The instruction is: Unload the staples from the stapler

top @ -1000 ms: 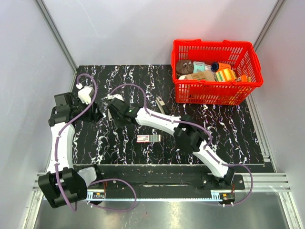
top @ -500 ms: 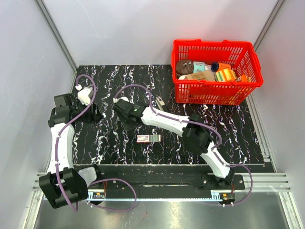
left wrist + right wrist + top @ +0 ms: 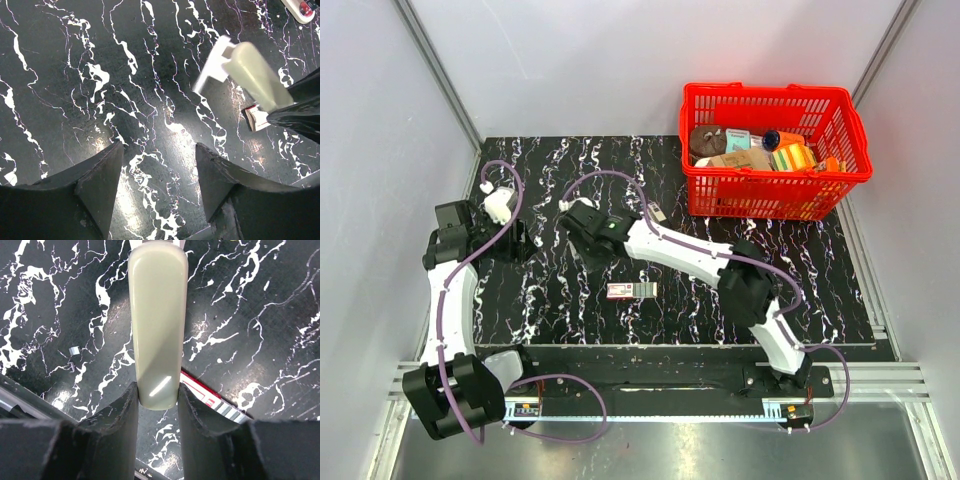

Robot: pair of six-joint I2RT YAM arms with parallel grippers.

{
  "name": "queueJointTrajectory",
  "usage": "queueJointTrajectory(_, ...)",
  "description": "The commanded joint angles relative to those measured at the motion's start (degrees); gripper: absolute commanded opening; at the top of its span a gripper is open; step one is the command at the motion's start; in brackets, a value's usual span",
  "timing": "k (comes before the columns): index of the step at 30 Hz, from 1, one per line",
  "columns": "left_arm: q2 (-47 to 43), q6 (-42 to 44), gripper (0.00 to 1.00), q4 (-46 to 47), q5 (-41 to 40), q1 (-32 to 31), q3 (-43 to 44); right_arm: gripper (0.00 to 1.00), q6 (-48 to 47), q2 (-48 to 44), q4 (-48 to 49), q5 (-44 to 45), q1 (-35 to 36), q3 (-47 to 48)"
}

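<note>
Right end effector clamped on pale bar above worktop, likely presenting it. Left end effector spread wide, empty, poised to help. Stapler lies beyond.

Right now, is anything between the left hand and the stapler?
Yes: the right hand, shut on a pale bar, sits between the left hand and the stapler.

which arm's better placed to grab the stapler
Left, probably: the left end effector is open and empty; the right end effector is shut on a pale oblong piece. The stapler lies by the right forearm.
</note>
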Motion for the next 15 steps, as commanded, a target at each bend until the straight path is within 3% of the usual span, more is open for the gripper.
queueJointTrajectory(1,-1.64,0.23,0.64,0.83,0.79,0.36,-0.07,0.0,-2.03,4.39,-2.28,-1.35,-0.19,5.09)
queueJointTrajectory(7,-1.73,1.11,0.64,0.39,0.7,0.36,-0.5,0.0,-2.38,6.68,-3.07,-0.91,-0.19,7.73)
queueJointTrajectory(15,-1.91,1.11,0.64,-0.05,0.53,0.36,-0.51,0.0,-3.26,15.99,-7.73,-2.23,-0.19,19.5)
